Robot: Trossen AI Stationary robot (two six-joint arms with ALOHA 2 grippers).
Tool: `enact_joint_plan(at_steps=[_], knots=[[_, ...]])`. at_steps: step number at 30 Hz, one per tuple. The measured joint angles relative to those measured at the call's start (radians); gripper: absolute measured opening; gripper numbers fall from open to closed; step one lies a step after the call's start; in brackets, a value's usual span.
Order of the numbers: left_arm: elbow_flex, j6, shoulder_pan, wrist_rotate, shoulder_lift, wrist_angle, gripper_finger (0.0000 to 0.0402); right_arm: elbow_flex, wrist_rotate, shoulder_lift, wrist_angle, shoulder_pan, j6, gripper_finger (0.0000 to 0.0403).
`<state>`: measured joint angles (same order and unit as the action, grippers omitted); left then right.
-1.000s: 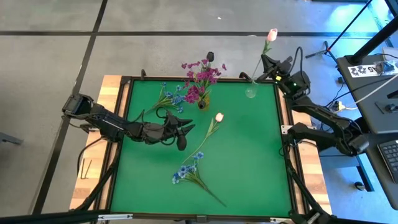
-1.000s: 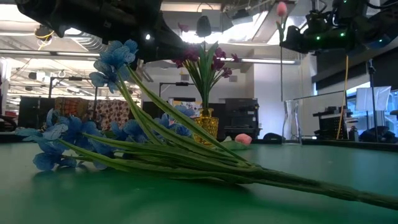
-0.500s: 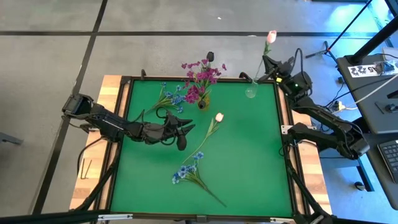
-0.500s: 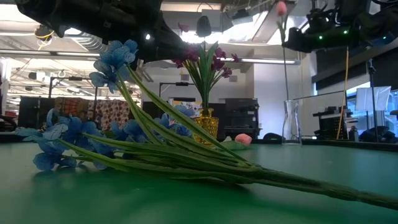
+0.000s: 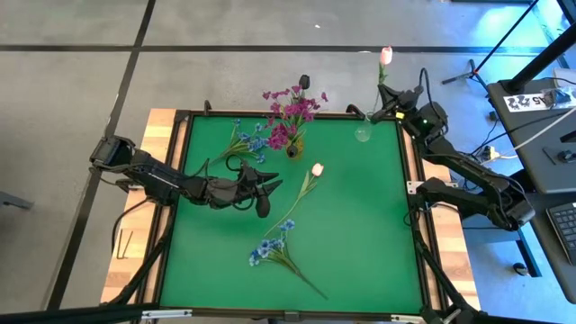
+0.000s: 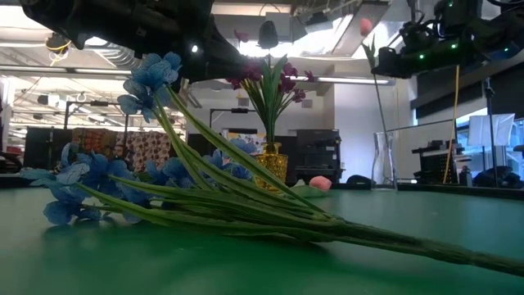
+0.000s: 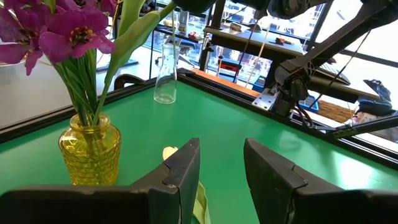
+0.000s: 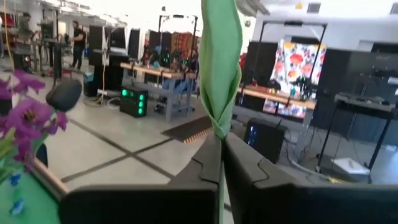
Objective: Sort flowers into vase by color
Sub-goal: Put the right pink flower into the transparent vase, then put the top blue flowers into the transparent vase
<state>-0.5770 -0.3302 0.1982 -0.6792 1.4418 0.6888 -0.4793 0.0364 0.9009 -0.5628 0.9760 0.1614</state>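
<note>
My right gripper (image 5: 389, 97) hovers over the table's far right corner, shut on a pale pink tulip (image 5: 386, 56) whose stem runs down to a clear glass vase (image 5: 364, 132). A yellow vase (image 5: 293, 146) at the far edge holds magenta flowers (image 5: 290, 110). A blue spray (image 5: 248, 139) lies to its left, and another blue spray (image 5: 277, 252) lies toward the near edge. A second tulip (image 5: 315, 170) lies on the mat at mid-table. My left gripper (image 5: 266, 189) hangs open just left of that tulip, holding nothing. My right gripper pinches the tulip's green stem (image 8: 217, 132) between its two fingers, just under a leaf (image 8: 221, 62). The fingers are about level and cross the stem. The tulip stands nearly upright, its bloom (image 6: 365, 26) above the fingers and its lower stem (image 6: 381, 131) reaching down at the clear vase.
A black raised frame (image 5: 184, 135) edges the green mat (image 5: 360, 234). The near right part of the mat is bare. In the low view, the near blue spray (image 6: 164, 188) fills the foreground. Both vases stand along the far edge.
My right gripper has tipped and rolled a little while staying over the clear vase. The held tulip has leaned with it: its bloom has sunk slightly and swung toward the table's left, while the stem's lower part stays at the vase.
</note>
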Motion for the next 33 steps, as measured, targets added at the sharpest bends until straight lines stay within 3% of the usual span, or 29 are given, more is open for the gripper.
enact_joint_plan(at_steps=[12,16,24,28,33], knots=[[0.000,0.000,0.000,0.000,0.000,0.000,0.0121,0.000,-0.026,-0.012,0.078,0.000,-0.081,0.0082],[0.000,-0.004,0.001,0.000,0.000,0.000,0.0121,0.000,0.040,-0.048,0.099,0.000,-0.131,0.0123],[0.000,0.001,0.001,0.000,0.000,0.000,0.0121,0.000,0.049,-0.182,0.224,0.000,-0.185,0.0219],[0.000,0.023,0.001,0.000,-0.030,-0.043,0.0121,0.000,0.122,-0.266,0.269,0.000,-0.275,0.0244],[-0.039,0.018,-0.001,0.001,-0.130,-0.257,0.0121,0.000,0.314,-0.363,0.260,0.000,-0.399,0.0249]])
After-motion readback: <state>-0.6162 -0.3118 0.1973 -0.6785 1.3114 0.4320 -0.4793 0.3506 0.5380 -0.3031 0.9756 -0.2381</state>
